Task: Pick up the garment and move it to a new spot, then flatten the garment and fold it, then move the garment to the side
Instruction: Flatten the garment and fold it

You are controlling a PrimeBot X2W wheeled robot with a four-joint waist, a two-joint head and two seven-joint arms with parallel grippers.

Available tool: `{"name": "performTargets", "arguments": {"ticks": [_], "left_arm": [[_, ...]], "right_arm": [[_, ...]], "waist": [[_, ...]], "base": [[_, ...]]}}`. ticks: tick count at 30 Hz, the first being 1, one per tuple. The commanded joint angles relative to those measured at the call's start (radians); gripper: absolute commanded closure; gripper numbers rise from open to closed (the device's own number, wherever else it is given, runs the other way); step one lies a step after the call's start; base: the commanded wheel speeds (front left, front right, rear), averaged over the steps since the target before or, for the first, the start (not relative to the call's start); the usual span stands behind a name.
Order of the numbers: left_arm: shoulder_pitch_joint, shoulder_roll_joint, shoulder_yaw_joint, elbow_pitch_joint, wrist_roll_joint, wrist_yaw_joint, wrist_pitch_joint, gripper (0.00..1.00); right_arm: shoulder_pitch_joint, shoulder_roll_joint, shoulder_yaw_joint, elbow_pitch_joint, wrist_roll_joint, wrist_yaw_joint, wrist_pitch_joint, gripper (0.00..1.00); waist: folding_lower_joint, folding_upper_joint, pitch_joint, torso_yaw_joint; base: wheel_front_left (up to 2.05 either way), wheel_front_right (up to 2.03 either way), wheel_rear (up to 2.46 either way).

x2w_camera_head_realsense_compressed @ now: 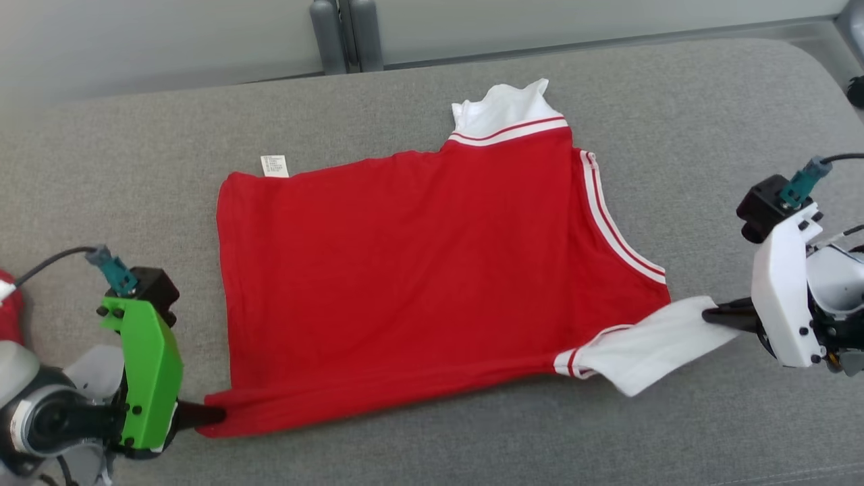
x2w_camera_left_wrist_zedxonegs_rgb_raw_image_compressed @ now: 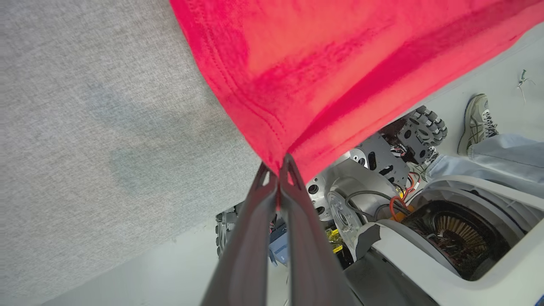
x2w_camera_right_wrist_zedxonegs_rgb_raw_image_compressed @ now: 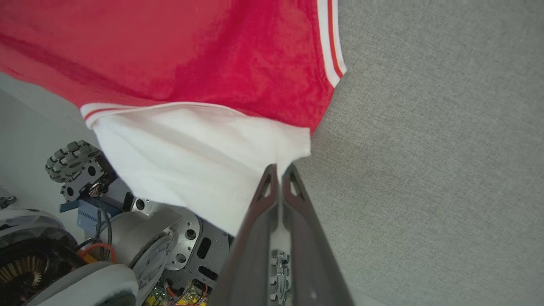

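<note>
Garment (x2w_camera_head_realsense_compressed: 418, 270), one, left hand (x2w_camera_head_realsense_compressed: 212, 415) clamped on hem (x2w_camera_head_realsense_compressed: 226, 304), right hand (x2w_camera_head_realsense_compressed: 709, 314) clamped on sleeve (x2w_camera_head_realsense_compressed: 648, 354)

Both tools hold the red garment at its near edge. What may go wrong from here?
1. The left tool pinches only the corner of the garment; a pull may slip it out.
2. The right tool holds the white sleeve, so pulling may stretch that, not flatten the body.
3. The near hem is held above the grey surface and may fold under.

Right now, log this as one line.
left hand: shut on hem corner of red-and-white shirt | right hand: shut on its white sleeve | surface: grey fabric cushion
</note>
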Motion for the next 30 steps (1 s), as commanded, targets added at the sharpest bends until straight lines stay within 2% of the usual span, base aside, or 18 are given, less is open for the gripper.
{"name": "performTargets", "arguments": {"ticks": [1,5,10,20,21,22,23,24,30], "left_arm": [[-0.028,-0.015,0.001,0.021,-0.007,-0.008,0.031,1.0],[-0.1,-0.058,0.011,0.092,-0.034,-0.007,0.109,1.0],[-0.179,-0.121,0.033,0.17,-0.046,0.0,0.15,1.0],[-0.256,-0.223,0.047,0.304,-0.029,-0.029,0.148,1.0],[-0.259,-0.229,0.049,0.312,-0.025,-0.034,0.143,0.39],[-0.259,-0.238,0.052,0.326,-0.025,-0.043,0.132,0.0],[-0.256,-0.243,0.055,0.336,-0.024,-0.047,0.123,0.0],[-0.253,-0.249,0.058,0.35,-0.019,-0.053,0.108,0.0],[-0.229,-0.272,0.087,0.404,0.007,-0.103,-0.007,0.0]], "right_arm": [[-0.019,0.014,-0.017,0.012,-0.019,-0.001,0.028,1.0],[-0.071,0.07,-0.078,0.053,-0.058,-0.001,0.107,1.0],[-0.148,0.159,-0.154,0.131,-0.115,-0.001,0.179,1.0],[-0.246,0.287,-0.21,0.238,-0.226,-0.001,0.191,1.0],[-0.249,0.295,-0.212,0.243,-0.232,-0.001,0.184,0.81],[-0.252,0.305,-0.213,0.25,-0.237,-0.001,0.175,0.55],[-0.252,0.31,-0.213,0.256,-0.24,-0.001,0.17,0.21],[-0.249,0.316,-0.215,0.265,-0.244,-0.001,0.159,0.0],[-0.218,0.337,-0.23,0.278,-0.253,-0.001,0.058,0.0]], "waist": [[0.0001,0.0,0.047,0.026],[0.0001,0.0,0.088,0.04],[0.0001,0.0,0.139,0.054],[0.0001,0.0,0.195,0.071],[0.0001,0.0,0.195,0.071],[0.0001,0.0,0.194,0.071],[0.0001,0.0,0.191,0.072],[0.0001,0.0,0.184,0.072],[0.0001,0.0,0.13,0.069]], "base": [[0.0,0.0,0.0],[0.0,0.0,0.0],[0.0,0.0,0.0],[0.0,0.0,0.0],[0.0,0.0,0.0],[0.0,0.0,0.0],[0.0,0.0,0.0],[0.0,0.0,0.0],[0.0,0.0,0.0]]}}
